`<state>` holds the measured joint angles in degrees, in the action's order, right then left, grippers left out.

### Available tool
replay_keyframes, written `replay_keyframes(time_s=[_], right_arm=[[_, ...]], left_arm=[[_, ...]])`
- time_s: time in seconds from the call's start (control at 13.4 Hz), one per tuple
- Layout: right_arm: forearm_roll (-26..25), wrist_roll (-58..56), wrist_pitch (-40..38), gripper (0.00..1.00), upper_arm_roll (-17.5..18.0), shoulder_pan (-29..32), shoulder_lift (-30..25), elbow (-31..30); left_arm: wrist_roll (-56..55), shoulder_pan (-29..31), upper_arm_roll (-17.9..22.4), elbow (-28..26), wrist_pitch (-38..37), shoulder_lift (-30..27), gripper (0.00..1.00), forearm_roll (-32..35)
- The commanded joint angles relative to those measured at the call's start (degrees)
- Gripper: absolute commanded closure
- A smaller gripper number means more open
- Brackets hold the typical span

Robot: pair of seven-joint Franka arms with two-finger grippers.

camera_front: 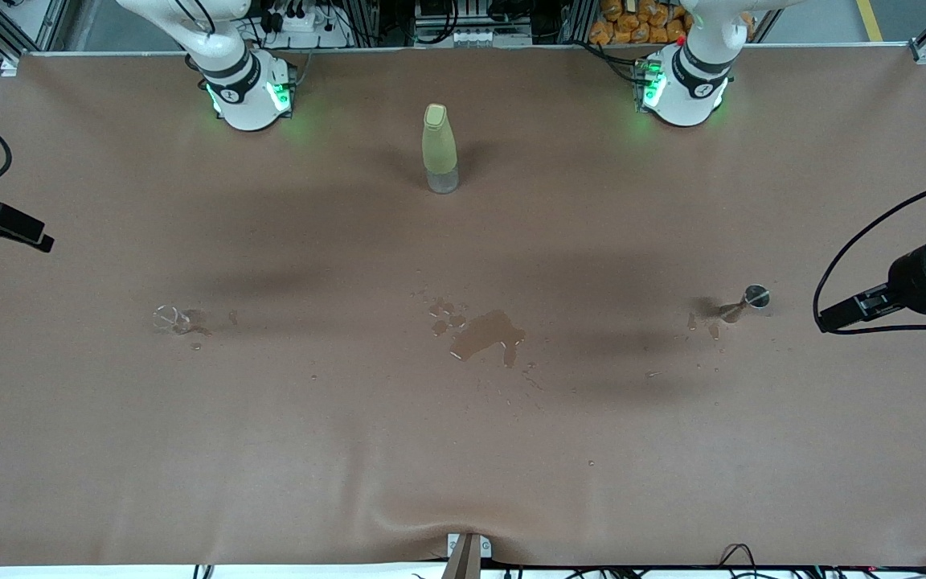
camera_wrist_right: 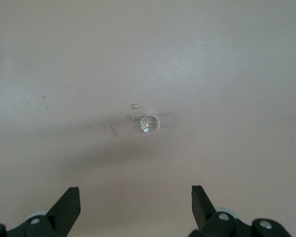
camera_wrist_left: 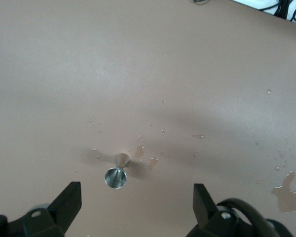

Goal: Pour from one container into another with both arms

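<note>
The tiny clear cup [camera_front: 167,318] sits on the brown table toward the right arm's end, with a few droplets beside it. In the right wrist view the clear cup [camera_wrist_right: 150,123] lies ahead of my right gripper [camera_wrist_right: 135,195], which is open and empty. The small grey-rimmed cup [camera_front: 756,297], narrowing to a brownish lower part, rests toward the left arm's end. My left gripper [camera_wrist_left: 135,190] is open, with the grey-rimmed cup [camera_wrist_left: 115,177] just ahead of its fingertips and nearer one finger, untouched.
A tall yellow-green bottle [camera_front: 440,149] stands between the two arm bases. A puddle of spilled liquid [camera_front: 487,334] lies mid-table, with small splashes near both cups. The brown table cover [camera_front: 463,450] wrinkles at its edge nearest the front camera.
</note>
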<state>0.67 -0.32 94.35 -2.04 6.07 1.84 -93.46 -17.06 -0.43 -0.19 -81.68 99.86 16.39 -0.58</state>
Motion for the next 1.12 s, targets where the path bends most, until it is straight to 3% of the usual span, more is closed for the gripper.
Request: replay_keyframes(time_s=[0.0, 0.37, 0.52, 0.74, 1.04], right_arm=[[-0.3, -0.2, -0.5, 0.00, -0.5, -0.8, -0.1, 0.8], [-0.3, -0.3, -0.5, 0.00, -0.5, -0.4, 0.3, 0.9], [-0.3, -0.3, -0.5, 0.00, -0.5, -0.7, 0.4, 0.8], [-0.3, -0.3, -0.5, 0.00, -0.5, -0.2, 0.4, 0.8], [0.0, -0.2, -0.3, 0.00, -0.5, -0.4, 0.4, 0.8]], left_arm=[[2.6, -3.7, 4.9, -4.1, 1.2, -3.6, 0.00, -1.3], [3.2, -2.0, 4.1, -3.2, 0.5, -3.7, 0.00, -2.1], [2.2, -2.5, 4.1, -1.9, -3.1, -3.6, 0.00, -2.7], [-1.9, -2.5, 4.2, -1.2, -4.6, -3.6, 0.00, -6.7], [-1.8, -2.6, 4.1, -1.2, -4.8, -3.6, 0.00, -5.3]])
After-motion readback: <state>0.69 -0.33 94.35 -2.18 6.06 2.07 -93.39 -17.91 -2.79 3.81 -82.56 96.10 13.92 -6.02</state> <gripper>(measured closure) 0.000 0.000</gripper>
